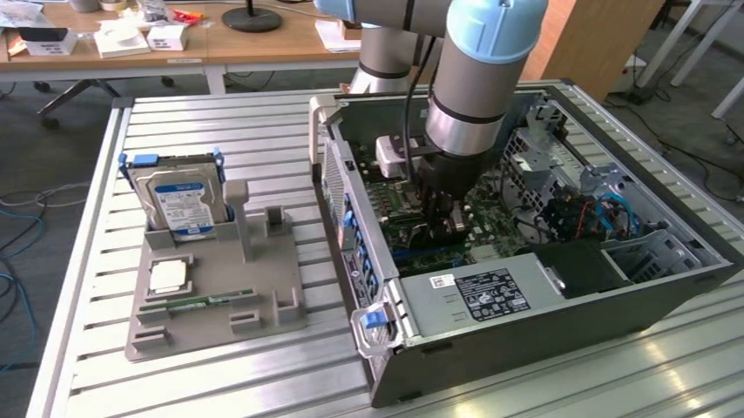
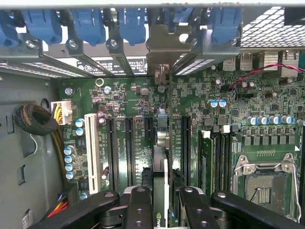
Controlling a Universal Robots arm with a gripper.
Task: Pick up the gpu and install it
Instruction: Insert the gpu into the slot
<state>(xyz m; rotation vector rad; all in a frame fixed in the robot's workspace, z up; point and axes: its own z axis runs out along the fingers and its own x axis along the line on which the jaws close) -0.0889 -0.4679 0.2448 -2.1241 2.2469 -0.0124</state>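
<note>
Inside the computer case (image 1: 558,340), above its motherboard (image 2: 119,100), the gripper (image 2: 164,207) is clenched on the gpu (image 2: 160,162). The thin dark card stands on its edge between the fingers (image 2: 138,205); its far end points to the rear wall of the case, where the blue latches (image 2: 88,24) sit; I cannot tell if its lower edge already touches a slot.

To do this step well, I judge that you should hold the card upright and parallel to the long black slots (image 2: 129,148); a small tilt may let the contacts miss the slot; let the bracket end meet the gap in the rear wall of the case as the edge goes down; press straight and evenly, not at one end only.

About writing, little can be read. The power supply label (image 1: 489,292), at the near end of the case, is black and white, but its print is too small; the white sticker (image 2: 125,64) under the latches is also not readable; a small green mark on the card, close to the fingers, may be a maker's logo. Outside the case, on the exterior view's left of it, the hard drive (image 1: 180,205) has a blue-white label, not readable.
</note>
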